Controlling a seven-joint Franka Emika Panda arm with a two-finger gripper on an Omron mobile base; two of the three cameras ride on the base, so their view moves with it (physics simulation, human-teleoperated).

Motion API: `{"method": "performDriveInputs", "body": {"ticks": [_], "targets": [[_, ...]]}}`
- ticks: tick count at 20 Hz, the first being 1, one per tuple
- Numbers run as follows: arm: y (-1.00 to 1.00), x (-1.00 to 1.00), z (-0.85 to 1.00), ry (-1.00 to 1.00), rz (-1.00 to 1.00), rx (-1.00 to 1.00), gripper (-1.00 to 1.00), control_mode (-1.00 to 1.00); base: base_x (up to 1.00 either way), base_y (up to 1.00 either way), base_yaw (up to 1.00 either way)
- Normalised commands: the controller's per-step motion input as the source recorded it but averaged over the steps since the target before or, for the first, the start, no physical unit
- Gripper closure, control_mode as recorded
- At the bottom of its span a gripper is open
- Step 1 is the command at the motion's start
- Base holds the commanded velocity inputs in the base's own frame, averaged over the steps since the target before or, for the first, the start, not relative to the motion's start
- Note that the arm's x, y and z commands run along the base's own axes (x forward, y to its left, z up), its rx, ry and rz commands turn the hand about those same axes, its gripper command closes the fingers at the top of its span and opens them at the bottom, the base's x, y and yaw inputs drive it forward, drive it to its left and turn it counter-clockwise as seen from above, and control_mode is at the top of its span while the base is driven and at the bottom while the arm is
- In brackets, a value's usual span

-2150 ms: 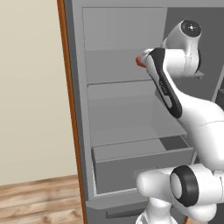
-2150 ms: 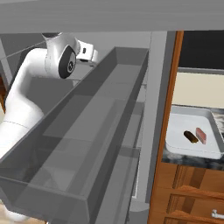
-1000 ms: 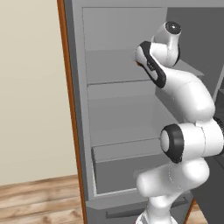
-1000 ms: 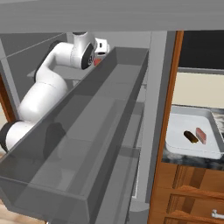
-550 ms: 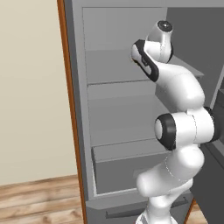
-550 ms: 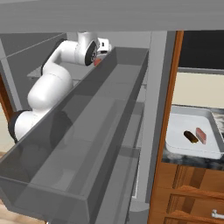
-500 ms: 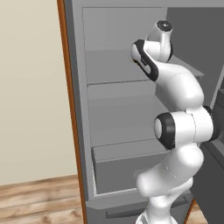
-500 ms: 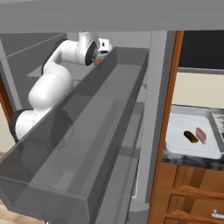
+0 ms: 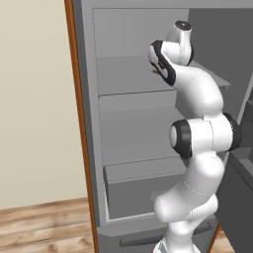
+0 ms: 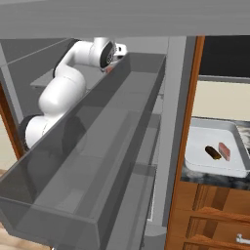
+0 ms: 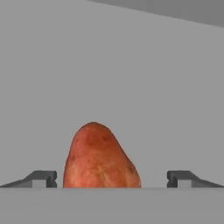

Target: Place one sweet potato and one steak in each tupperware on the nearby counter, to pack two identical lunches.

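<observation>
between wide jaws, sweet potato (image 11: 100,158)

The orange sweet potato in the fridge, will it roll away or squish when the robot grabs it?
The sweet potato looks rounded and tapered, so a nudge might roll or wobble it. It looks solid, so probably no squishing. The open end effector sits either side, though the curved skin could slip.

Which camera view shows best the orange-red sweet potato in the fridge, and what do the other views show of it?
The hand view shows it best: the orange-red sweet potato stands large between the open end effector's fingertips. In the left base view the arm hides all but a small red sliver. In the right base view only a small red patch shows beside the hand.
</observation>
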Motion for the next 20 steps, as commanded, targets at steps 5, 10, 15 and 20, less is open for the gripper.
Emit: {"method": "performDriveInputs", "body": {"ticks": [5, 10, 15, 20], "targets": [[-0.16, 0.01, -0.41, 0.17, 0.0, -0.04, -1.0, -1.0, 0.0, 0.0, 0.0], [-0.02, 0.0, -0.55, 0.12, 0.0, -0.06, 1.0, -1.0, 0.0, 0.0, 0.0], [0.0, 0.04, -0.16, -0.02, 0.0, 0.0, 1.0, -1.0, 0.0, 0.0, 0.0], [0.11, -0.8, -0.83, -0.19, 0.0, 0.0, 1.0, -1.0, 0.0, 0.0, 0.0]]}}
